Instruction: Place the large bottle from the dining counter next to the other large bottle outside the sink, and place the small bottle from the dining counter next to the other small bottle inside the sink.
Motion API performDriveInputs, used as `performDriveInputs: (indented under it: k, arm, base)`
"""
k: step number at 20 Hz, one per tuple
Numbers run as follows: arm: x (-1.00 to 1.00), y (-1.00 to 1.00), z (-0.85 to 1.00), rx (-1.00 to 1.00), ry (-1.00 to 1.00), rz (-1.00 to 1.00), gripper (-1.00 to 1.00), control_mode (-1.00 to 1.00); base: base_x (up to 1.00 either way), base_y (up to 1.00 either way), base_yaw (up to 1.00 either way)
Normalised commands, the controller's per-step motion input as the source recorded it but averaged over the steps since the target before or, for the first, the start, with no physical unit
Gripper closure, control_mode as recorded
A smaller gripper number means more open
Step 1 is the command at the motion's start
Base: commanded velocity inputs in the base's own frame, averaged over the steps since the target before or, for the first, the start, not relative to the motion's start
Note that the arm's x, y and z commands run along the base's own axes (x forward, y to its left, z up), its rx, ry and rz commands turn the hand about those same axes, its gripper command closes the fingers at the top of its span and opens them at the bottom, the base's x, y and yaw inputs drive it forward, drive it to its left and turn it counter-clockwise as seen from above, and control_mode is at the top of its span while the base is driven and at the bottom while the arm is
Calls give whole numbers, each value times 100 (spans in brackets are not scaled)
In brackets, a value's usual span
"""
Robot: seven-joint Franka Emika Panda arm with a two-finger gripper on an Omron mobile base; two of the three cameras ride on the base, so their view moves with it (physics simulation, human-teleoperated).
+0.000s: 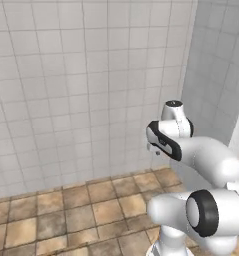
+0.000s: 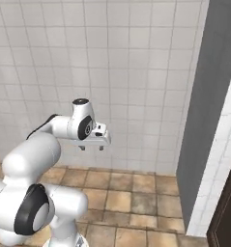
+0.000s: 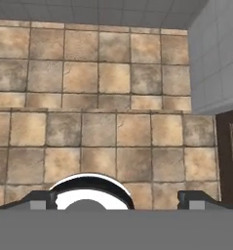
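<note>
My gripper [image 2: 92,147] hangs open in mid-air in front of a white tiled wall, high above the floor, with nothing between its fingers. In the hand view the two fingertips [image 3: 40,200] stand far apart and point down at brown floor tiles. The large bottle, the small bottle, the sink and the dining counter are out of view.
A white tiled wall [image 1: 66,90] faces the base, and a grey wall [image 2: 209,96] juts out to the right to form a corner. Brown stone floor tiles [image 1: 81,210] lie below. A dark brown panel [image 2: 228,212] stands at the far right edge.
</note>
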Motion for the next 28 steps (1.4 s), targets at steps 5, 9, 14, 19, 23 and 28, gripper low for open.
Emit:
performDriveInputs:
  k: [5,9,14,19,23,28]
  arm:
    - [0,0,0,0,0,0,-100,100]
    - [0,0,0,0,0,0,-100,100]
    - [0,0,0,0,0,0,-100,100]
    - [0,0,0,0,0,0,-100,100]
    - [0,0,0,0,0,0,-100,100]
    - [0,0,0,0,0,0,-100,100]
  base:
    - [52,46,51]
    - [81,19,47]
    - [100,14,43]
    - [99,20,44]
    - [74,56,50]
    - [53,73,58]
